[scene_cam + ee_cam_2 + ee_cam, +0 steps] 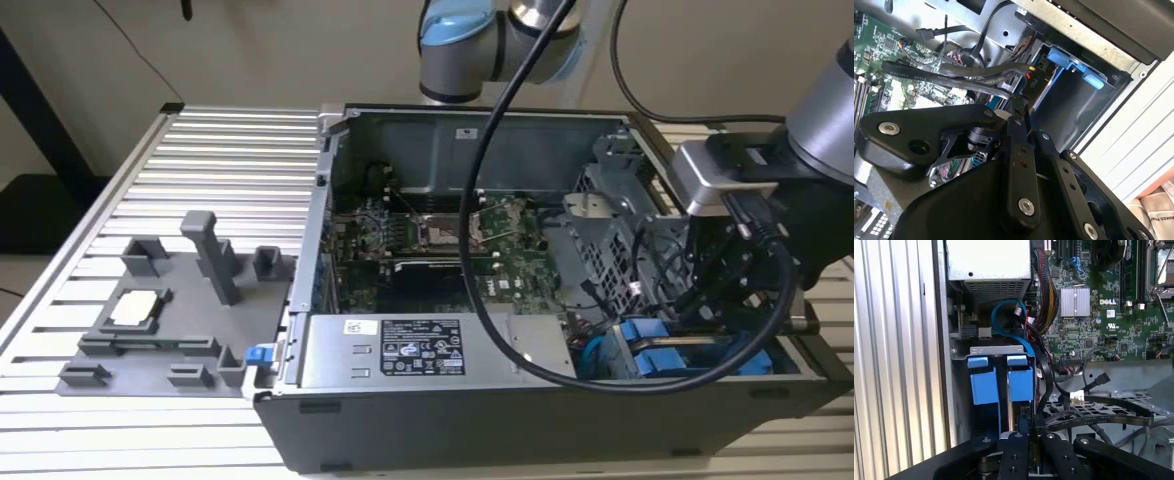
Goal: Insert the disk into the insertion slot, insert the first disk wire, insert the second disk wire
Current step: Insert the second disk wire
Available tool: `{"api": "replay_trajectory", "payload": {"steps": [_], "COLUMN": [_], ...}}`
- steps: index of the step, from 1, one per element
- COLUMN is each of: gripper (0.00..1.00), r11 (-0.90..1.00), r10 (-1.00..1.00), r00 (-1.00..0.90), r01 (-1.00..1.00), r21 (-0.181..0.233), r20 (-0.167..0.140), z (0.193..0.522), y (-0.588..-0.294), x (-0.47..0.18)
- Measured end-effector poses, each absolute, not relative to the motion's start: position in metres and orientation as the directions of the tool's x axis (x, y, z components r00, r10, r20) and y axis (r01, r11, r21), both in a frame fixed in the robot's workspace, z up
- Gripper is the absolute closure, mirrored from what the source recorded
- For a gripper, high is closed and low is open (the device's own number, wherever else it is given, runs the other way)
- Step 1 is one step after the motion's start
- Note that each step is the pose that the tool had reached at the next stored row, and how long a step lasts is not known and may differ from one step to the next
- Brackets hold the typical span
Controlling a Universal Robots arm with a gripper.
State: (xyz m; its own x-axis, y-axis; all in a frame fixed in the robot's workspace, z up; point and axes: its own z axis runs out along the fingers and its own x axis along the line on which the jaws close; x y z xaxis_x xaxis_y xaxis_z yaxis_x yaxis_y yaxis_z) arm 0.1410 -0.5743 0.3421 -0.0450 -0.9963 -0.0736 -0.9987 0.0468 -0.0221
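Gripper (1026, 432) closed, fingers pinched on something small at the rear edge of the disk (1020, 385), which sits in the slot (996, 351) just ahead. Empty slot with blue latches (983, 382) beside it. Black cables (1094, 417) and blue cable (1006, 325) crowd alongside; motherboard (1094, 315) beyond.

drive corner: crowded | black cables (1094, 412) cross pincer (1026, 432) path | one drive in bay, slot beside it empty

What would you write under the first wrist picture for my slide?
Robot gripper reaching into an open computer case toward one drive seated beside an empty slot in its bay, next to the green motherboard.
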Motion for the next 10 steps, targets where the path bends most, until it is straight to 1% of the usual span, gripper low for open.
{"api": "replay_trajectory", "payload": {"steps": [10], "gripper": [0.84], "r11": [0.047], "r10": [-0.996], "r00": [-0.045], "r01": [-0.999], "r21": [-0.021], "r20": [-0.075], "z": [0.3433], "y": [-0.5739], "x": [0.141]}}
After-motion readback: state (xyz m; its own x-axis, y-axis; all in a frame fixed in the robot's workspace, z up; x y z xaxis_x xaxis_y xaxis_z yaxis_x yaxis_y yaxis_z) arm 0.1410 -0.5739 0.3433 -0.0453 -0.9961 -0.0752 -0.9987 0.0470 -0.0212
